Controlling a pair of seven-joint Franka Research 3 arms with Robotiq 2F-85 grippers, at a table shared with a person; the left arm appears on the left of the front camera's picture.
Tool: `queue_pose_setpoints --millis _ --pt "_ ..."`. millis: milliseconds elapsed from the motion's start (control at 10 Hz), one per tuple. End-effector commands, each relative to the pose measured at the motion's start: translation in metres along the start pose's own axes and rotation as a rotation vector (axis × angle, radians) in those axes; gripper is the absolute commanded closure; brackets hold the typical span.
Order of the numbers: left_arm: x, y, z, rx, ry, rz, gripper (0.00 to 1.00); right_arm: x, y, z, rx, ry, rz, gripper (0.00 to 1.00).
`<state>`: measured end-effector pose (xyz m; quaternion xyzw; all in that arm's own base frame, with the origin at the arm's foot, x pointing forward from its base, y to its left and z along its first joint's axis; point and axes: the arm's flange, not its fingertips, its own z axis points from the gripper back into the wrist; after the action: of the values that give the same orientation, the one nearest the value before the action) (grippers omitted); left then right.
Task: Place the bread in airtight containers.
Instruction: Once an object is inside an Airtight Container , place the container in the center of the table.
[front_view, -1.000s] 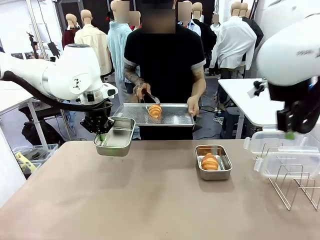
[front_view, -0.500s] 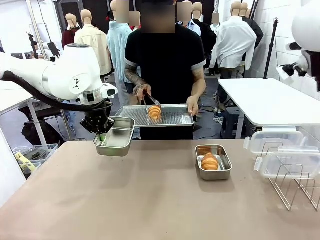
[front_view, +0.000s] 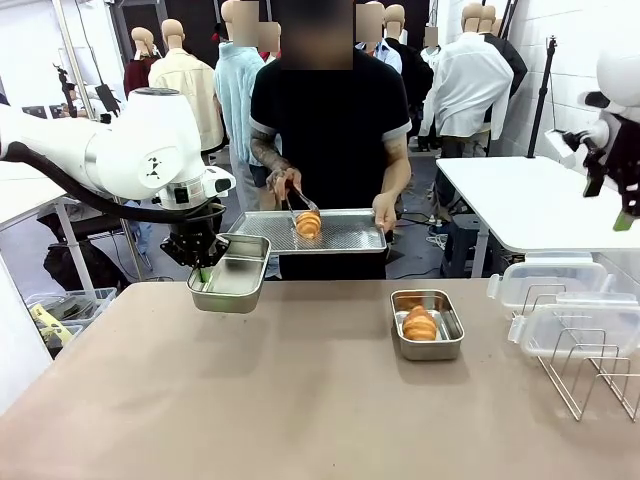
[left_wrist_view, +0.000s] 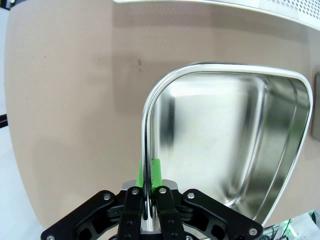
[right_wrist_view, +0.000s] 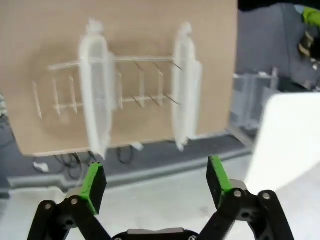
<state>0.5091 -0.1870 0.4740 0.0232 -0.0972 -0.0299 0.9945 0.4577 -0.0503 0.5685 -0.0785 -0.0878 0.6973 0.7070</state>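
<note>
1. The left gripper (left_wrist_view: 148, 175) is clenching on the rim of the empty container (left_wrist_view: 225, 145). The thin steel edge is running straight between its green pads (left_wrist_view: 156, 170), and the pan's hollow is spreading out just beyond the jaws and to one side.
2. In the front view this empty container (front_view: 232, 272) is sticking out from the jaws toward the person, at the far edge of the table (front_view: 300, 400). Whether its base is touching the tabletop I cannot tell.
3. The right gripper (right_wrist_view: 155, 170) is hanging released, its jaws wide apart and grasping nothing. Well beyond its fingertips, a blurred wire rack (right_wrist_view: 140, 95) is holding two clear lids (right_wrist_view: 95, 100) on edge.
4. One bread roll (front_view: 419, 323) is lying inside the second container (front_view: 445, 342), which is sitting on the table well apart from both sets of jaws.
5. The person is holding a perforated tray (front_view: 345, 235) with one hand (front_view: 385, 212), just beyond the pan in the left jaws, and is pinching another roll (front_view: 308, 222) with tongs (front_view: 298, 198) over that tray.
</note>
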Motion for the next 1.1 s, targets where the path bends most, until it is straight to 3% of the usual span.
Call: queue_pose_setpoints --millis 0,100,200,1000 --pt "0.0003 0.0015 0.0038 -0.004 -0.017 -0.002 1.00 0.0064 0.0124 -0.0117 0.088 -0.011 -0.168 0.00" --pt "0.0003 0.0015 0.0038 -0.004 -0.017 -0.002 1.00 0.0075 0.0117 -0.0135 0.096 0.000 -0.195 0.00" --pt "0.0003 0.0015 0.0038 -0.004 -0.017 -0.002 1.00 0.0006 0.0082 -0.0125 0.052 -0.018 -0.068 0.00" --pt "0.0003 0.0015 0.0038 -0.004 -0.017 -0.002 1.00 0.0006 0.0082 -0.0125 0.052 -0.018 -0.068 0.00"
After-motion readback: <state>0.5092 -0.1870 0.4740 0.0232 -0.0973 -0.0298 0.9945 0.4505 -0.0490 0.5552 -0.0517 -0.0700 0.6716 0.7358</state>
